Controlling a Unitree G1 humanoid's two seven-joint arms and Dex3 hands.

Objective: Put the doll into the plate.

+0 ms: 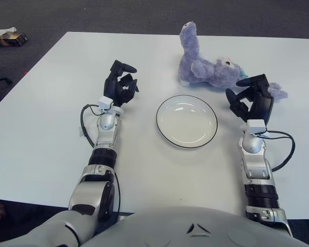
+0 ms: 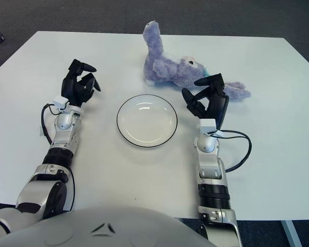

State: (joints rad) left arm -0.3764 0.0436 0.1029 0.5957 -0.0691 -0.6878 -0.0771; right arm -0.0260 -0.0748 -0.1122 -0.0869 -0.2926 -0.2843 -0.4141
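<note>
A broad white rectangular table [image 1: 36, 128] carries everything in view, with dark grey carpeted floor [image 1: 144, 13] beyond its far edge. The largest thing on it is the fluffy lavender plush rabbit doll [image 1: 208, 69], lying on its side on the tabletop just beyond the right hand and slightly toward the robot's left of it, one long leg standing up and its other end running out behind that hand's fingers; it is outside the plate. The round white ceramic plate with a thin dark rim [image 1: 186, 121] sits between the two forearms, just to the left of the right hand and nearer the robot than the doll, holding nothing. The black three-fingered right hand [image 1: 251, 100] is raised on its silver forearm, fingers curled and bent forward toward the doll, gripping nothing; whether they touch the plush cannot be told. The black left hand [image 1: 120, 86] shows to the left of the plate, well apart from the doll, fingers loosely curled and holding nothing. A small brown object [image 1: 10, 37] lies on the floor at far left.
</note>
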